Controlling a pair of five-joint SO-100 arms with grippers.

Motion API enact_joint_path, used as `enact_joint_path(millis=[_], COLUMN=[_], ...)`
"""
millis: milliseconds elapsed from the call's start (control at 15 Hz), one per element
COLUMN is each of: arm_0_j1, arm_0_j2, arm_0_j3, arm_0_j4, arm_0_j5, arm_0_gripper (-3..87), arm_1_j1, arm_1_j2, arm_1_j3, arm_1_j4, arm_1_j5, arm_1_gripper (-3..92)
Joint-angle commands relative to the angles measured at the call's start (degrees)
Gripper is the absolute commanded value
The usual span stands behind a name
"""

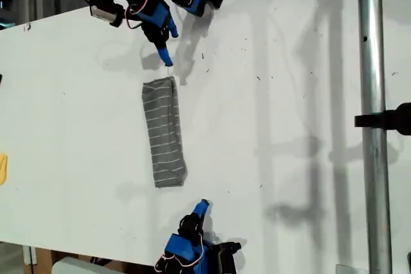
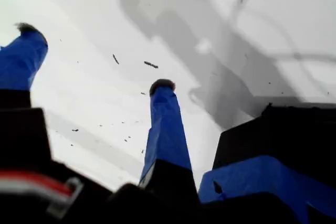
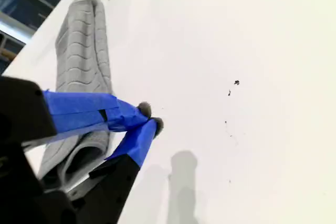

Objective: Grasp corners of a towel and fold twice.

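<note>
Big white table (image 1: pixel 289 126) fills most of the exterior view. The towel (image 1: pixel 164 133) lies on it, folded into a narrow long strip, roughly mid-table, a bit toward the exterior view's left. My second gripper (image 3: pixel 149 119) is just off one short end of the strip, tips pinched together w/ nothing between them. My first gripper (image 2: pixel 94 61) has its fingers spread apart over bare table, holding nothing. Small yellow thing (image 1: pixel 2 168) at exterior view's left edge.

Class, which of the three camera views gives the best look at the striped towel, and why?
The exterior view: the towel lies whole, a folded narrow strip on the table. The second wrist view shows it foreshortened, partly behind my second gripper. The first wrist view shows none.
</note>
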Motion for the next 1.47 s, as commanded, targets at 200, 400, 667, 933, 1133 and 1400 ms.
enact_joint_path(millis=[200, 400, 667, 933, 1133, 1400], arm_0_j1=[0.00, -1.32, -1.23, -1.32, -2.29, -2.55], arm_0_j2=[1.05, 1.05, 1.05, 1.05, 1.05, 1.05], arm_0_j3=[3.69, 3.69, 3.69, 3.69, 3.69, 3.69], arm_0_j4=[0.26, 2.11, 2.20, 2.29, 2.29, 2.29], arm_0_j5=[1.58, 1.41, 1.32, 1.93, 3.16, 3.87], arm_0_gripper=[-2.5, -2.5, -2.5, -2.5, -2.5, -2.4], arm_1_j1=[11.25, 10.02, 7.73, 2.20, 0.53, -1.58], arm_1_j2=[-31.38, -52.29, -67.76, -78.75, -81.04, -46.76], arm_1_j3=[-8.17, -19.42, -32.78, -46.67, -49.48, -24.35], arm_1_j4=[-24.87, -32.08, -32.87, -31.03, -25.22, -8.53], arm_1_j5=[-13.54, -13.45, -12.83, -13.54, -12.74, -7.29], arm_1_gripper=[42.3, 44.1, 44.1, 32.8, 1.7, -0.2])
